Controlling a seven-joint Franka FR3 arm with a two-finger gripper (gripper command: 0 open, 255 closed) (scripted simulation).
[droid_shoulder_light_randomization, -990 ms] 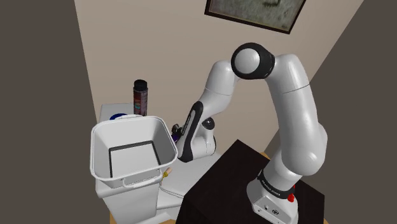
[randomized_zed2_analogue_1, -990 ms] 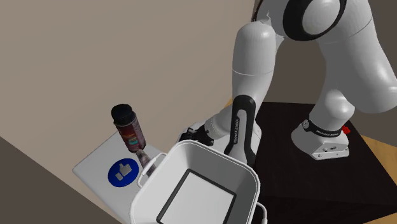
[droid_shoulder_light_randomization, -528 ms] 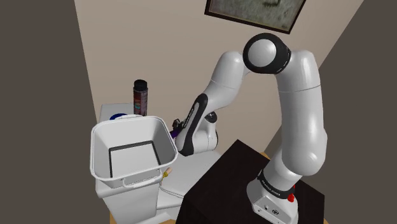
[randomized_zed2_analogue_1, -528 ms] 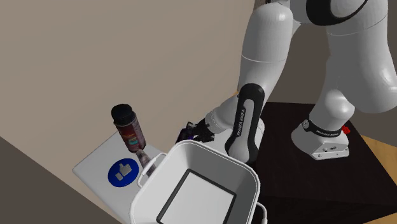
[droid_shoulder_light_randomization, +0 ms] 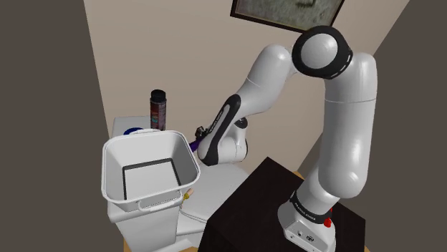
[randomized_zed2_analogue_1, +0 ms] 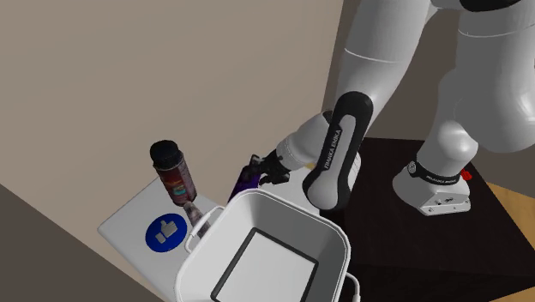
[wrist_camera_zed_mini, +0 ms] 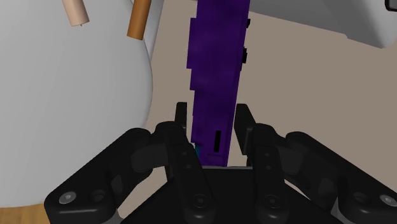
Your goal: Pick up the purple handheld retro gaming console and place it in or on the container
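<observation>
The claw (wrist_camera_zed_mini: 212, 118) clamps the purple console (wrist_camera_zed_mini: 216, 63) edge-on, mid-frame in the second exterior view, beside the white bin's (randomized_zed2_analogue_1: 291, 214) rim.

1. Console (wrist_camera_zed_mini: 216, 70): purple, thin flat slab w/ small black slots and buttons along one edge; edge-on in the wrist view.
2. State: clasped at one end betw. the two black fingers of the gripper (wrist_camera_zed_mini: 212, 114); the rest sticks out past the fingertips.
3. Pos.: just outside the container (randomized_zed2_analogue_1: 283, 214), by its rim corner, off to the second ext. view's upper left; not inside it.
4. Container: white open-top tub, squarish w/ rounded corners and thick rim; flat white floor w/ dark outline; stands upright.
</observation>
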